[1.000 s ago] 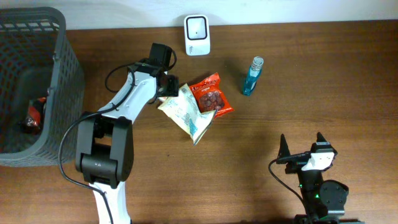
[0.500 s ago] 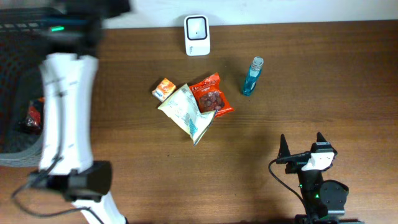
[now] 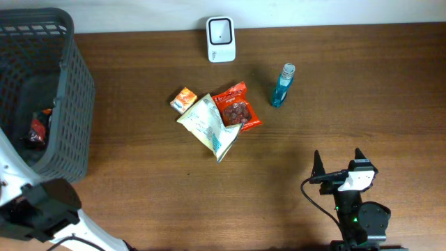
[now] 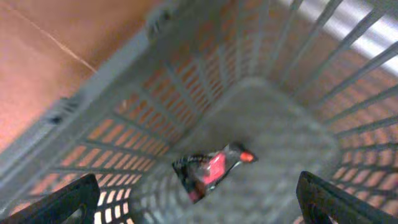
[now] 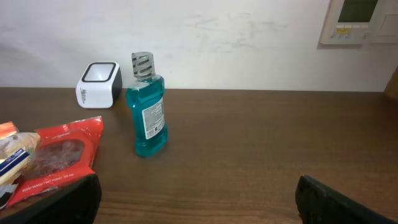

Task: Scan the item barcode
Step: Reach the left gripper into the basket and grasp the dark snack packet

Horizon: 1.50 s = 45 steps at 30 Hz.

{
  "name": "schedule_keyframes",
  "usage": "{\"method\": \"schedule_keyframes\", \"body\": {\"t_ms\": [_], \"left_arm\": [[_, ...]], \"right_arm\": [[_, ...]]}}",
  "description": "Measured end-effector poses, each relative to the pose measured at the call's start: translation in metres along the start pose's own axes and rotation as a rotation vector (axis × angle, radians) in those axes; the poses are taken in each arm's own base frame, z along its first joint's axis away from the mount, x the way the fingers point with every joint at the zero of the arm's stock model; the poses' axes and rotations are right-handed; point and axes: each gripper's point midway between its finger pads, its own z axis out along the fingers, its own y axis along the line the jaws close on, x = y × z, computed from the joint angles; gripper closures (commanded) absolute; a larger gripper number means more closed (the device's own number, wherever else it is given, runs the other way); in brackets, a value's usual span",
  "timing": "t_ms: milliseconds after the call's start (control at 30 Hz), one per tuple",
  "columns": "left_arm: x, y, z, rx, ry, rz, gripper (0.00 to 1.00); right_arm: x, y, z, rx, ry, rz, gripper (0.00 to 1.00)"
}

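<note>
Scanner (image 3: 221, 30) at far table (image 3: 348, 84) edge; left fingers (image 4: 56, 202) released above basket (image 4: 186, 81); right fingers (image 5: 62, 200) released.

Wooden table (image 3: 362, 84) seen from above. Just in front of the white barcode scanner (image 3: 221, 30) lies a tight cluster: a small orange box (image 3: 184, 100), a pale crinkled packet (image 3: 210, 125) and a red snack bag (image 3: 237, 107). An upright blue mouthwash bottle (image 3: 281, 86) stands front-right of the scanner, with a bare gap between it and the cluster. Far left of the scanner, a tall grey basket (image 3: 63, 90) walls off the table edge. Its open top leaves a way down to what looks like a red and black wrapper (image 4: 211, 171). Bare wood stretches right of the bottle.
</note>
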Motion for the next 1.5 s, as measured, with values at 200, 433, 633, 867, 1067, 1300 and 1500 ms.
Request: {"method": "schedule_keyframes", "body": {"t_ms": [200,433,633,867,1067,1300,1500], "left_arm": [[0.058,-0.015,0.079,0.019,0.229,0.161,0.01],[0.109,-0.042,0.15,0.125,0.371,0.332,0.01],[0.123,-0.056,0.182,0.18,0.388,0.382,0.0],[0.14,-0.06,0.2,0.204,0.425,0.454,0.01],[0.16,-0.064,0.218,0.217,0.474,0.469,0.08],[0.17,-0.062,0.213,0.228,0.519,0.48,0.43],[0.181,-0.06,0.205,0.238,0.574,0.492,0.71]], "right_arm": [[0.0,0.0,0.0,0.0,0.0,0.0,0.02],[0.0,0.0,0.0,0.0,0.0,0.0,0.02],[0.0,0.0,0.0,0.0,0.0,0.0,0.02],[0.0,0.0,0.0,0.0,0.0,0.0,0.01],[0.0,0.0,0.0,0.0,0.0,0.0,0.02],[0.0,0.0,0.0,0.0,0.0,0.0,0.02],[0.0,0.0,0.0,0.0,0.0,0.0,0.02]]}}
